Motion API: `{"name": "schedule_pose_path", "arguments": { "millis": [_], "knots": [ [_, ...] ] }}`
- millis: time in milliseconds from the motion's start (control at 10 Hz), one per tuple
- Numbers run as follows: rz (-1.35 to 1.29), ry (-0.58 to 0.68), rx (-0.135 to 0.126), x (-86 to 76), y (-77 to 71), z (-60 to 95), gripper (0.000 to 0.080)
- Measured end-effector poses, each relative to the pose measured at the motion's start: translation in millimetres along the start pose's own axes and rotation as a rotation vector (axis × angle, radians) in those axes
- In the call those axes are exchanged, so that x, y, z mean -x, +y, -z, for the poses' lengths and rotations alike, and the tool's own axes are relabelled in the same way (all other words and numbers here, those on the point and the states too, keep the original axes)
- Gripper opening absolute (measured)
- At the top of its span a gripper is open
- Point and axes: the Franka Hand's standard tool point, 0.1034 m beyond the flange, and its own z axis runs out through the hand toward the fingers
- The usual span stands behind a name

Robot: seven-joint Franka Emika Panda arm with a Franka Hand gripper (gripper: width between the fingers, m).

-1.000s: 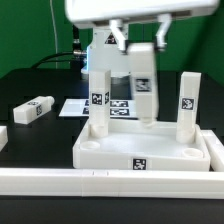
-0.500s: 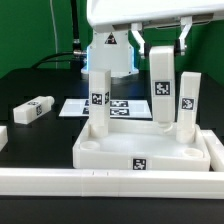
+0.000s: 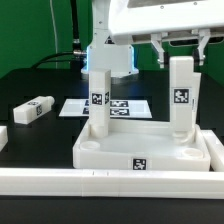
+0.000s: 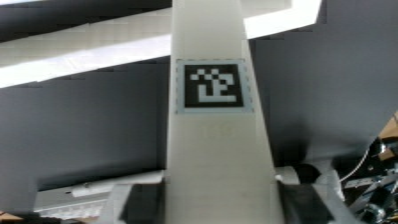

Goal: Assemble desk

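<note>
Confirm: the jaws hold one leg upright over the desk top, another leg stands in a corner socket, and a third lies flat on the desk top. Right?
Not quite. The third leg lies on the black table, at the exterior view's left of the desk top, not on it, as the exterior view shows. The held leg and the standing leg are as you say.

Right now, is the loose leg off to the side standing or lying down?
Lying down. The loose leg rests lengthwise on the black table, apart from the desk top.
</note>
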Motion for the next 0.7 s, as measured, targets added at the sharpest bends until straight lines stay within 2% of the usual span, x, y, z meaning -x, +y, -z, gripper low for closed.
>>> {"name": "schedule_pose_path", "arguments": {
  "millis": [300,500,700],
  "knots": [
    [0.016,-0.007,0.001,1.0,1.0,-0.9,0.029],
    [0.076,-0.065,-0.013,6.8,-9.5,-4.4,0.029],
    [0.08,-0.063,-0.012,6.6,-9.7,-5.5,0.029]
  ]
}}
